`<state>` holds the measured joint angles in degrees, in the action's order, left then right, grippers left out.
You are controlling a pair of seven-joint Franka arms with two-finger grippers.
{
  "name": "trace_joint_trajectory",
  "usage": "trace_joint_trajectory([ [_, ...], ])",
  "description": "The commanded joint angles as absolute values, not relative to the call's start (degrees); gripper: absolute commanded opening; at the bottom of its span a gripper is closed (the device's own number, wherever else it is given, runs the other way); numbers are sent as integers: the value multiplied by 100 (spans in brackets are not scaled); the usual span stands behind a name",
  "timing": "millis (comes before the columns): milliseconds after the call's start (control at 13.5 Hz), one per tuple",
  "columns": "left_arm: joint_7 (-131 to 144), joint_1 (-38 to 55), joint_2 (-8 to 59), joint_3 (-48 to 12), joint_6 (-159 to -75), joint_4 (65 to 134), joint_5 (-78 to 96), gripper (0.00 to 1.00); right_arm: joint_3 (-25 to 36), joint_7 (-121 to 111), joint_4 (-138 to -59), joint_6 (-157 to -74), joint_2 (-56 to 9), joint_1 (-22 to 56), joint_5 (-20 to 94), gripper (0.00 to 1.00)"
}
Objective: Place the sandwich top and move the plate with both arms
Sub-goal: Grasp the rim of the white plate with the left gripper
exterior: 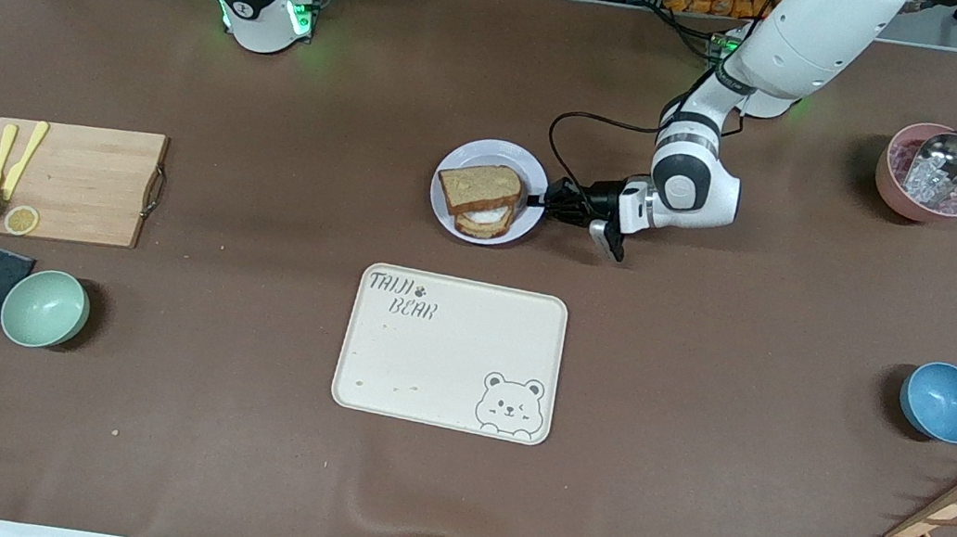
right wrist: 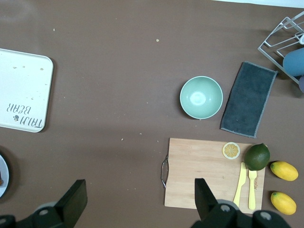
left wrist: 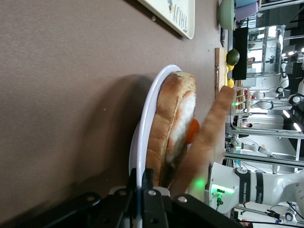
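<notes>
lavender-white plate rim is pinched by the left gripper, sandwich top leaning just beside it.

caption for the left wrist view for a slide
Left gripper shut on the rim of the plate, which carries egg toast with the sandwich top leaning on it.

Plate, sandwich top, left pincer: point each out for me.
plate (exterior: 458, 160), front view, bare rim toward the right arm's end.
sandwich top (exterior: 479, 187), front view, middle of the upper slice.
left pincer (exterior: 536, 203), front view, fingertips shut on the plate's rim.
</notes>
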<state>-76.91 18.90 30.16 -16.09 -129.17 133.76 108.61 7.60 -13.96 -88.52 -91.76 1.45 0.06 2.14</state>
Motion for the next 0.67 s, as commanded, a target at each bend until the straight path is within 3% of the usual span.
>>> trace_joint_trajectory([
  [0,-7884,1934,3067,-1626,-13008,13386,11048,1,738,-1292,-8824,-9141,106,-26,114,100],
  [297,-7875,1811,3067,-1652,-12842,13403,11048,0,738,-1292,-8824,-9141,-9,9,123,100],
  [593,-7884,1556,3102,-1652,-12025,13544,11363,0,738,-1292,-8816,-9141,-9,18,123,100],
])
